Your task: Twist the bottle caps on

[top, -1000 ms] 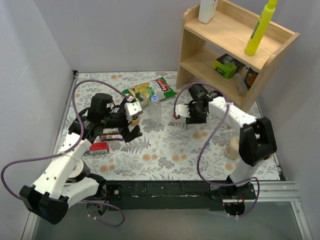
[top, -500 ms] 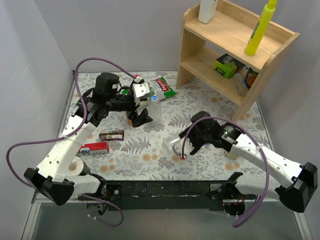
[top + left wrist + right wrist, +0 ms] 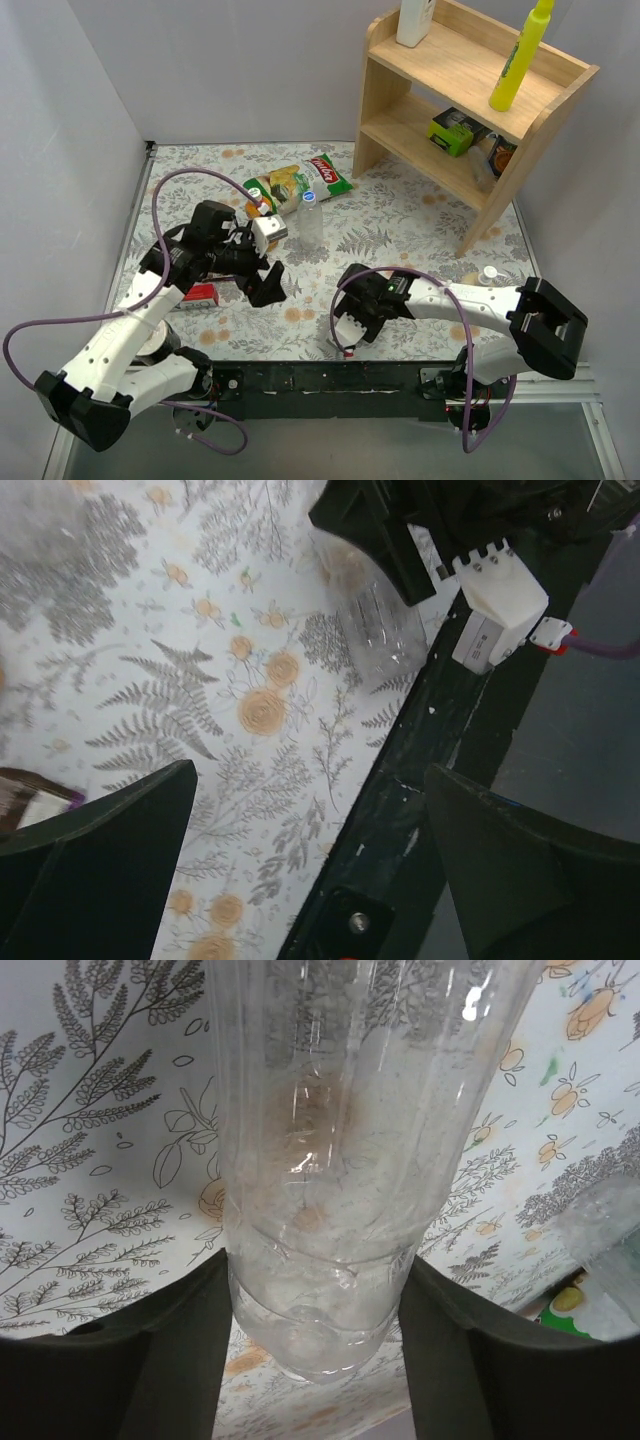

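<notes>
Bottle (image 3: 320, 1160) clamped in low right gripper (image 3: 315, 1270), left gripper (image 3: 310, 850) hovering agape

Probably a robotics lab cell, grey partition walls (image 3: 250, 70), floral-covered table (image 3: 400, 225), wooden prop shelf (image 3: 470, 50)

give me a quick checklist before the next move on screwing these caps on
1. right gripper jaws closed on the held bottle: ok
2. held bottle's neck capped: cannot tell, neck hidden
3. left gripper jaws open and empty: ok
4. loose cap in view to pick up: not ok, none seen
5. standing bottle wearing its blue cap: ok
</notes>
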Motion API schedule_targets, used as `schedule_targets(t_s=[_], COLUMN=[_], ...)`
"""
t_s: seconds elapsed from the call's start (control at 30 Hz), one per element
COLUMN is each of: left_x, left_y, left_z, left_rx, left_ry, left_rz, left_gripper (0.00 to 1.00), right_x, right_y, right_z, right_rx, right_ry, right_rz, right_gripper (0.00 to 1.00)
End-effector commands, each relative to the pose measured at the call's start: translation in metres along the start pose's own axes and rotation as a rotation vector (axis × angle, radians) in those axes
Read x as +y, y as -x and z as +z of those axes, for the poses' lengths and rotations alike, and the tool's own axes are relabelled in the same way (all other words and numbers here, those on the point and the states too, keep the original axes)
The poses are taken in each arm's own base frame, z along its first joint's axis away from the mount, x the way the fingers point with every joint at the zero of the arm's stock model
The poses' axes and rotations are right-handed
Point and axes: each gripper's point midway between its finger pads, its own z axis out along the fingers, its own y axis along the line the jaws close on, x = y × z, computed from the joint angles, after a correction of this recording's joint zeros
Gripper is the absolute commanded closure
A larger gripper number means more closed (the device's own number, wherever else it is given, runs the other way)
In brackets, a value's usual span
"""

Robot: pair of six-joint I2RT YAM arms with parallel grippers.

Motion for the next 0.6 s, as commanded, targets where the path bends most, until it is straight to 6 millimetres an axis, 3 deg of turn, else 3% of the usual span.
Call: schedule_targets(t_s=[0.0,0.03,0.07,0.2,0.23,0.3,0.37,0.4,0.47,0.57], left_x=[-0.002,-0.003,-0.001,-0.013,-0.016,-0.023,-0.030,-0.030,-0.033,-0.006], left_y=[-0.017,-0.017,-0.021,-0.023,-0.022,-0.018,-0.017,-0.016,-0.015,-0.006], left_z=[0.022,0.025,0.031,0.047,0.051,0.062,0.074,0.086,0.103,0.132], left_rx=[0.022,0.025,0.040,0.083,0.092,0.113,0.140,0.156,0.184,0.201], left_ry=[-0.032,-0.035,-0.035,-0.072,-0.081,-0.097,-0.107,-0.110,-0.079,0.061], left_rz=[-0.157,-0.186,-0.207,-0.194,-0.188,-0.166,-0.140,-0.129,-0.062,-0.008], left_gripper=[0.02,0.02,0.02,0.02,0.02,0.02,0.02,0.02,0.02,0.02], right_x=[0.003,-0.002,-0.006,-0.038,-0.034,-0.044,-0.042,-0.042,-0.047,-0.039], right_y=[-0.007,-0.007,-0.006,0.003,0.004,0.009,0.009,0.007,0.002,-0.024], right_z=[0.002,-0.006,-0.013,-0.079,-0.091,-0.131,-0.150,-0.169,-0.182,-0.193], right_rx=[0.051,0.051,0.047,-0.034,-0.049,-0.105,-0.131,-0.147,-0.171,-0.163], right_ry=[-0.009,-0.024,-0.040,-0.187,-0.182,-0.286,-0.346,-0.429,-0.532,-0.605], right_rz=[0.030,0.036,0.075,0.200,0.220,0.268,0.310,0.338,0.439,0.603], right_gripper=[0.28,0.11,0.07,0.06,0.06,0.06,0.06,0.06,0.06,0.05])
